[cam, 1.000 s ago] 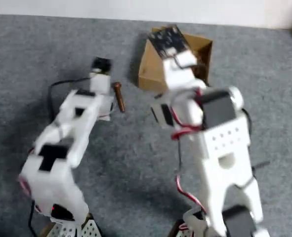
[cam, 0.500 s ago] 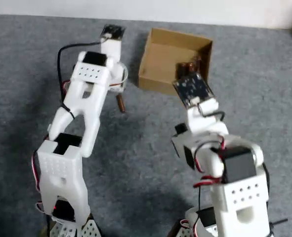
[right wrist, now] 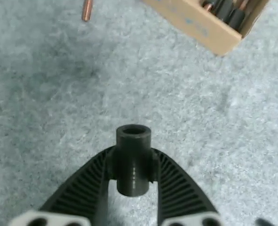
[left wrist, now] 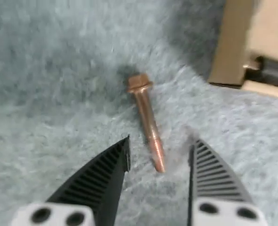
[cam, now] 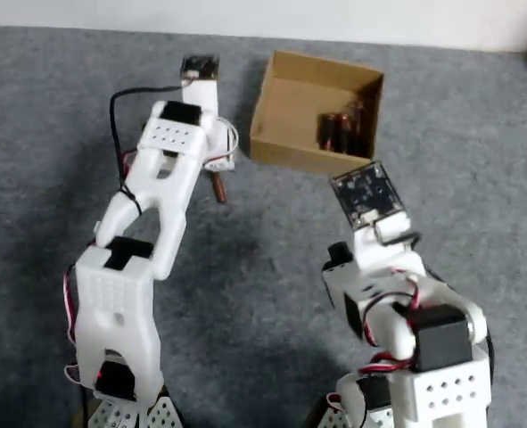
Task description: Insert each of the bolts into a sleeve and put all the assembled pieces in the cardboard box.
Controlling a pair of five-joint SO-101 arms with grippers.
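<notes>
Copper bolt (left wrist: 146, 125) lies just ahead of your left gripper (left wrist: 161, 143) — jaws spread, its tip between them, head pointing away; that arm is nearer. Your right gripper (right wrist: 132, 162) clamps a sleeve (right wrist: 133, 141), well apart.

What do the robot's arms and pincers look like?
Both arms, the left arm and the right arm, are chunky white plastic with black motor blocks. A black cable loops off the left one; red and white wires curl along the right. The left pincer and right pincer have black, pointed, ribbed fingers on white bases.
</notes>
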